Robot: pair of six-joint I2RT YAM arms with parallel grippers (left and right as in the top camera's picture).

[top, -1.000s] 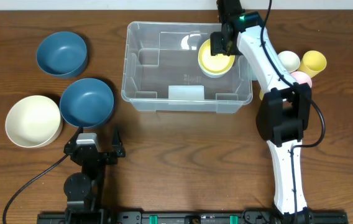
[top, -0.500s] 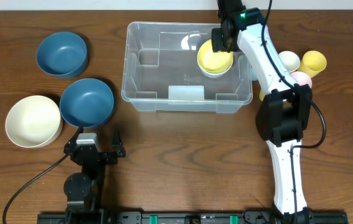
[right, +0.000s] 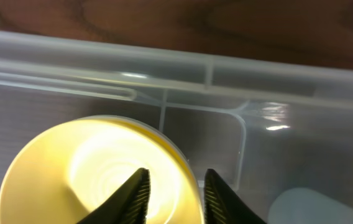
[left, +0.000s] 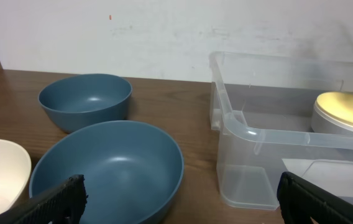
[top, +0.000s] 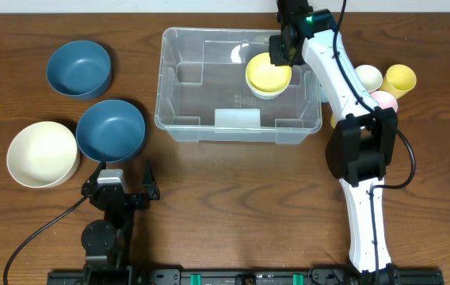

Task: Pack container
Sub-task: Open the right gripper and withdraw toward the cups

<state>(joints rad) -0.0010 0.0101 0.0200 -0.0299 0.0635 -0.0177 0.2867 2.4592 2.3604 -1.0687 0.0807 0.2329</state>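
Overhead view showing the clear plastic container (top: pixel 193 127) sitting at upper centre of the frame, right gripper (top: pixel 280 54) reaching inside it, fingers apart at the rim of a yellow bowl (top: pixel 266 77), left gripper (top: pixel 120 188) sitting at lower left, jaws spread wide, gripping nothing.

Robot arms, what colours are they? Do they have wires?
The right arm is white tubes with black joints, a tiny green light and a thin black cable. The left arm is mostly black, with a black wire trailing away.
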